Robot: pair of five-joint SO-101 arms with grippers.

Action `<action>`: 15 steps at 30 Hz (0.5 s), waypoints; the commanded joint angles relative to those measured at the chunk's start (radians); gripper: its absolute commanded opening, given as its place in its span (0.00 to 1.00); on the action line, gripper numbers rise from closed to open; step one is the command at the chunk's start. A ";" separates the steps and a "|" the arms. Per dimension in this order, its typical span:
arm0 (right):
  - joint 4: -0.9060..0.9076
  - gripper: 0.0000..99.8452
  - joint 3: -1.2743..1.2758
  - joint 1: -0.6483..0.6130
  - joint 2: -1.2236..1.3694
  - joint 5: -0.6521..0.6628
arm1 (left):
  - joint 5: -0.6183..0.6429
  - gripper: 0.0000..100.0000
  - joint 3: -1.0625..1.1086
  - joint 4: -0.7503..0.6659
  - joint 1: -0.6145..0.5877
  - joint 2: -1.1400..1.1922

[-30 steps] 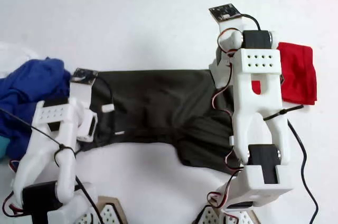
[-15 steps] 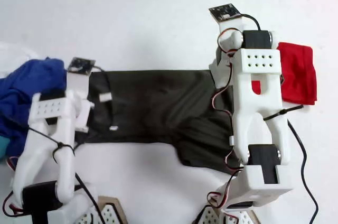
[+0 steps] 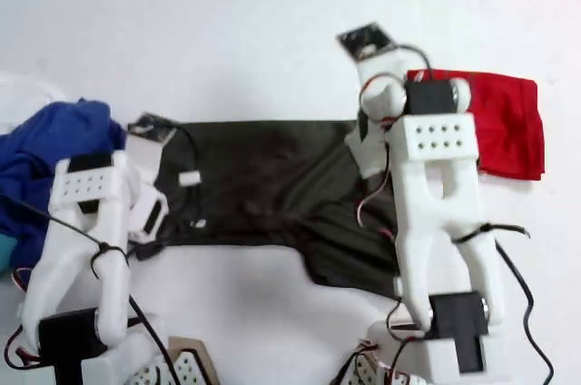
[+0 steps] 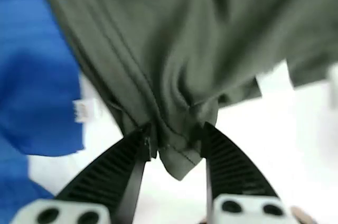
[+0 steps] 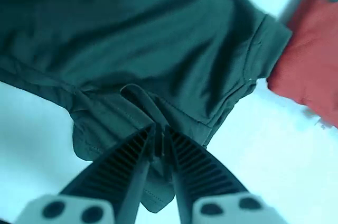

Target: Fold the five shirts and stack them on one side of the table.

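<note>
I'm looking at a dark olive-green cotton shirt (image 3: 263,185) laid out as a wide band across the middle of the white bench (image 3: 227,40), running left to right. Its far edge is fairly straight. The near edge is uneven, with a rumpled flap hanging toward the near side, right of centre. The cloth is matte and softly creased, and the creases gather toward each end.

The left arm (image 3: 86,222) is at the shirt's left end. In my left wrist view, the left jaws are clenched on a bunched fold of the green fabric (image 4: 174,49), and a stitched hem corner pokes out below the pinch. Creases fan away from that point.

The right arm (image 3: 436,176) reaches over the shirt's right end. The right jaws are pressed nearly together on a thin ridge of the same shirt (image 5: 132,34), beside a stitched seam and a hemmed edge.

A crumpled bright blue shirt (image 3: 54,144) is heaped at the bench's left side, touching the green shirt's left end. A folded red shirt (image 3: 508,122) lies flat at the far right, just beside the green shirt's right edge.
</note>
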 commanded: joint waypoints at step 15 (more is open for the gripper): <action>-0.237 0.02 0.393 -0.081 -0.147 0.018 | -0.049 0.17 -0.269 0.221 -0.104 -0.002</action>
